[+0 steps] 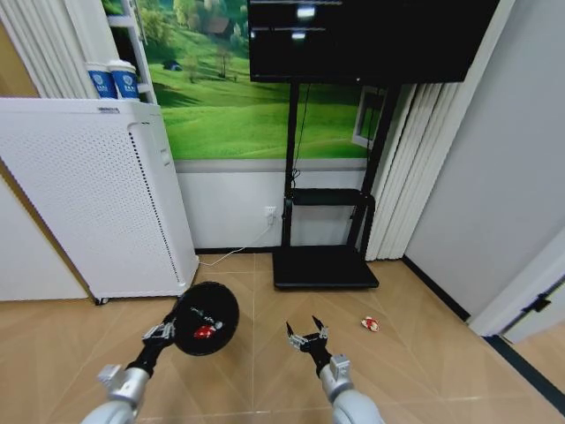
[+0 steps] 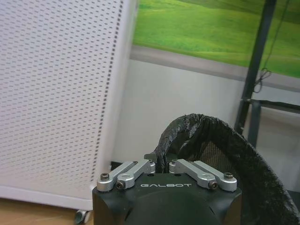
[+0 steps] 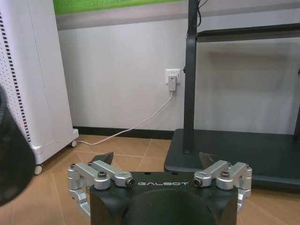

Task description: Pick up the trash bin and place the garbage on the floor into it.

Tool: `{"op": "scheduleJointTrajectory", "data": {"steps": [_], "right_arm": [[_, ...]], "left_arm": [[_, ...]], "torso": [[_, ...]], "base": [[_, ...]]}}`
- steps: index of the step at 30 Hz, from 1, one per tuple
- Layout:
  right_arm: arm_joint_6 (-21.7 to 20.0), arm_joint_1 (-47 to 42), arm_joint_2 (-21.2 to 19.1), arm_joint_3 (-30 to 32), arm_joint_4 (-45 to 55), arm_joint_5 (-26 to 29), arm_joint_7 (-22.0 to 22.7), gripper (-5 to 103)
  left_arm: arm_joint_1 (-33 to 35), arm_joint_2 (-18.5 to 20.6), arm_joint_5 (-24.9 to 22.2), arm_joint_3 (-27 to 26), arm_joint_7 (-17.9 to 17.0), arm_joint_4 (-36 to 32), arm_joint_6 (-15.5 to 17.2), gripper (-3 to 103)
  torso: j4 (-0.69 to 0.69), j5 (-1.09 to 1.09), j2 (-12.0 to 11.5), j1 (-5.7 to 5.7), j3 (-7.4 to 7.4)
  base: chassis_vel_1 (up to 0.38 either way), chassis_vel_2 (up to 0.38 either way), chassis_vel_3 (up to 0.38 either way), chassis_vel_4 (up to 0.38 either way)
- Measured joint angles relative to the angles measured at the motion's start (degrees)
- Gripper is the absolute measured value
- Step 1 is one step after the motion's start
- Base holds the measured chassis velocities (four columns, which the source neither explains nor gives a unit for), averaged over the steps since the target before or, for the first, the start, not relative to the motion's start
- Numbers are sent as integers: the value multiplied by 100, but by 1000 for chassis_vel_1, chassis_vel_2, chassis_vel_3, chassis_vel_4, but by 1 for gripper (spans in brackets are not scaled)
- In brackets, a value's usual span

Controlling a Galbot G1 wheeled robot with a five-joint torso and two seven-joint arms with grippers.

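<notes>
One trash bin hangs pinched at its rim by the left gripper, one wrapper inside. Another wrapper lies on the floor. The right gripper is spread wide.

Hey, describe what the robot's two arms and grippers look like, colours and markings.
Both arms are silver-grey with black wrist sections. The left gripper and right gripper have black bodies printed GALBOT in white, silver metal linkage bars with dark screws, and dark pointed fingers.
</notes>
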Motion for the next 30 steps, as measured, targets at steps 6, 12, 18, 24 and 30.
{"op": "scheduleJointTrajectory", "data": {"steps": [6,12,18,24,30], "right_arm": [[29,48,58,-33,-218,-77,40,100],[52,321,122,-82,-587,-111,49,100],[21,682,248,25,-1038,-41,89,100],[-78,1392,437,-37,-2050,-108,143,100],[-37,1828,564,-83,-2751,-227,163,100]], "left_arm": [[463,-497,7,-469,89,-70,-93,7],[573,-715,-42,-615,110,-87,-112,7],[318,-500,-122,-421,-56,-90,-26,7],[250,-448,-78,-359,-417,-1,132,7],[241,-448,-86,-588,-804,194,233,7]], "torso": [[1,0,0,0,0],[-1,-1,0,0,0],[-6,-1,0,1,1],[0,0,0,1,1],[1,-2,0,1,1]], "base": [[-179,-176,165,171],[-240,-228,218,235],[-297,-306,302,304],[-222,-225,252,174],[10,1,7,-11]]}}
